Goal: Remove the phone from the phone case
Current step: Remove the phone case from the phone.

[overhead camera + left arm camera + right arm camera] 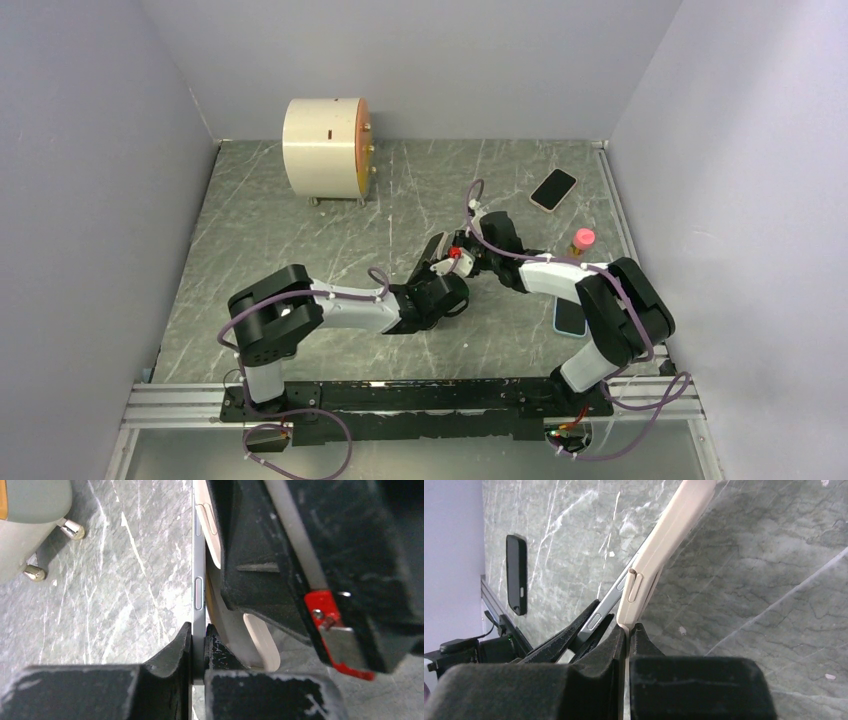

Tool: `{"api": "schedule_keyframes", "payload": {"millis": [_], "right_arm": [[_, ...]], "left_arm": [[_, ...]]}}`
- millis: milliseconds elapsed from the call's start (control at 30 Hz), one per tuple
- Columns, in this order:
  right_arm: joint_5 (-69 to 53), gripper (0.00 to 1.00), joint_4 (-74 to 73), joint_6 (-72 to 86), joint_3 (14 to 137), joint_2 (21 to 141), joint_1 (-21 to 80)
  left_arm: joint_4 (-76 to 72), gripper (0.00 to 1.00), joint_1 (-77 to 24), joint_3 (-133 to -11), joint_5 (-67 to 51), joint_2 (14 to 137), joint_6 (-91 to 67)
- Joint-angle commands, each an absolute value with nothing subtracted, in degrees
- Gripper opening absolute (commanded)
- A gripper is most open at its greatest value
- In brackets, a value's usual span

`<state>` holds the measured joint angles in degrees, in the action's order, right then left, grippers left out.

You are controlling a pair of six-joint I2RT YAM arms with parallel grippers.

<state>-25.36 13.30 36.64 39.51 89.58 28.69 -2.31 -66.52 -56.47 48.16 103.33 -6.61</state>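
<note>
Above the middle of the table the two grippers meet. The phone (198, 582) shows as a thin silver edge with side buttons, and my left gripper (199, 636) is shut on that edge. The beige phone case (261, 642) bows away from the phone on its right side. My right gripper (629, 630) is shut on the case's lip, and the case (663, 547) runs up and away from it. The phone (610, 599) splits off to the left, partly out of the case, between the left gripper's fingers (566, 637). In the top view the left gripper (441, 271) and right gripper (470, 256) nearly touch.
A white drum on small feet (325, 148) stands at the back left. A cased phone (553, 189) lies at the back right, and a pink-capped bottle (582, 240) stands by the right arm. Another phone (570, 320) lies under the right arm. A black phone (517, 575) lies near the rail.
</note>
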Motion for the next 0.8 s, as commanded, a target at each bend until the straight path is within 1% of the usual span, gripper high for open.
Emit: {"api": "schedule_keyframes", "payload": {"millis": [0,133,467,600,767], "right_arm": [[-22.94,0.0,17.64,38.15,42.09,88.92,28.93],[-19.35,0.0,16.89,38.83,42.48,89.94,28.68],[-15.4,0.0,14.24,38.06,46.45,93.81,27.03],[-17.17,0.0,12.21,35.3,47.61,94.51,24.7],[-22.97,0.0,5.1,28.67,50.49,95.71,20.23]], "left_arm": [[-1.99,0.03,-68.74,-57.18,49.1,99.05,-6.75],[-0.16,0.03,-69.93,-56.71,48.03,96.2,-8.28],[4.22,0.03,-70.49,-52.46,44.24,87.4,-12.45],[4.44,0.03,-70.23,-50.39,44.79,83.87,-11.24],[9.71,0.02,-68.04,-51.69,47.08,83.94,-13.28]]}}
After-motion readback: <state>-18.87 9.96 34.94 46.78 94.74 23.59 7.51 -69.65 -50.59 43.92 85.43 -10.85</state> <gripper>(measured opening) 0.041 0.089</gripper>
